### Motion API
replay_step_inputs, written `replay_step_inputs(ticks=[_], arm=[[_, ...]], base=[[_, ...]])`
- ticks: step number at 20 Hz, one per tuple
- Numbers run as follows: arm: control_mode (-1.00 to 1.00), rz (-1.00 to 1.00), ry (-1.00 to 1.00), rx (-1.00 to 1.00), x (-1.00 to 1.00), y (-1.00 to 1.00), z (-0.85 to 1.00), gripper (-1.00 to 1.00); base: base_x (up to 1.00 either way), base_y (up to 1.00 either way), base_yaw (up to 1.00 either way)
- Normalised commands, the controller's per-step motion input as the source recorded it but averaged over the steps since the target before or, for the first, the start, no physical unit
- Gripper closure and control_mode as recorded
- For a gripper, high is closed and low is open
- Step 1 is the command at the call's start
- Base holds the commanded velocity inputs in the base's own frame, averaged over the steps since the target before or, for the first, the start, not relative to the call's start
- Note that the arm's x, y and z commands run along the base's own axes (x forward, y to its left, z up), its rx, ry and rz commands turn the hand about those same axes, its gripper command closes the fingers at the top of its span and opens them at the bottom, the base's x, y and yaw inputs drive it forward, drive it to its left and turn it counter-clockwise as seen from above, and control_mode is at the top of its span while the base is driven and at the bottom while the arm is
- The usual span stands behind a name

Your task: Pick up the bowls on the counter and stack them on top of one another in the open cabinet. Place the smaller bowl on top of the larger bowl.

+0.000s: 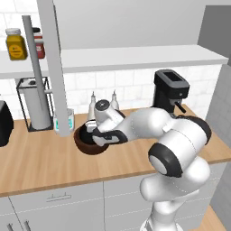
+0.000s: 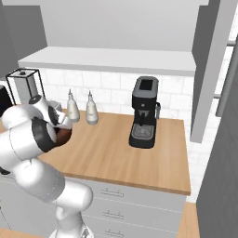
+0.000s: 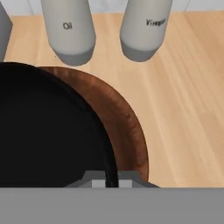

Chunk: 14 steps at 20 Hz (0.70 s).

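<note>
Low over the counter (image 1: pixel 40 158) now, gripper (image 3: pixel 111 180) pinched tight on the rim of the smaller bowl (image 3: pixel 43 131), one finger inside the glossy black wall and one outside, jaws almost together with just the thin rim between them. Black bowl sitting over the larger bowl (image 3: pixel 129 127), its reddish-brown wooden rim curling out as a crescent on one side in the hand view; cannot tell whether the black one rests inside it or hangs just above. From the left base view, brown bowl (image 1: pixel 88 143) down on the butcher-block top, toward the back, just in front of the two white bottles, with the hand covering most of its mouth. Bottles close behind in the hand view, one marked Oil (image 3: pixel 69 28) and one marked Vinegar (image 3: pixel 144 27), both upright on the wood and apart from the bowls. Same pair standing by the tiled wall in the right base view (image 2: pixel 73 108) (image 2: pixel 91 110), a sliver of brown bowl (image 2: pixel 62 135) peeking past the white arm. Black coffee machine (image 1: pixel 170 92) further along the counter, well apart. Up top, cabinet shelf (image 1: pixel 135 57) flat and white, thin grey door panel (image 1: pixel 53 67) edge-on, a yellow jar (image 1: pixel 16 44) and a red one (image 1: pixel 39 45) at the left end. Paper-towel roll (image 1: pixel 36 101) in its wire stand against the wall, left of the bowls.
</note>
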Motion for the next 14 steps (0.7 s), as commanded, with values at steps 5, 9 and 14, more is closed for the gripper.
replay_step_inputs(ticks=[5, 9, 14], arm=[[-1.0, 0.0, 0.02, 0.0, 0.23, 0.0, -0.24, 1.0], [-1.0, 0.0, 0.0, 0.0, 0.0, 0.0, -0.15, 1.0], [-1.0, 0.0, 0.0, 0.0, 0.0, 0.0, -0.18, 1.0]], base=[[0.0, 0.0, 0.0], [0.0, 0.0, 0.0], [0.0, 0.0, 0.0]])
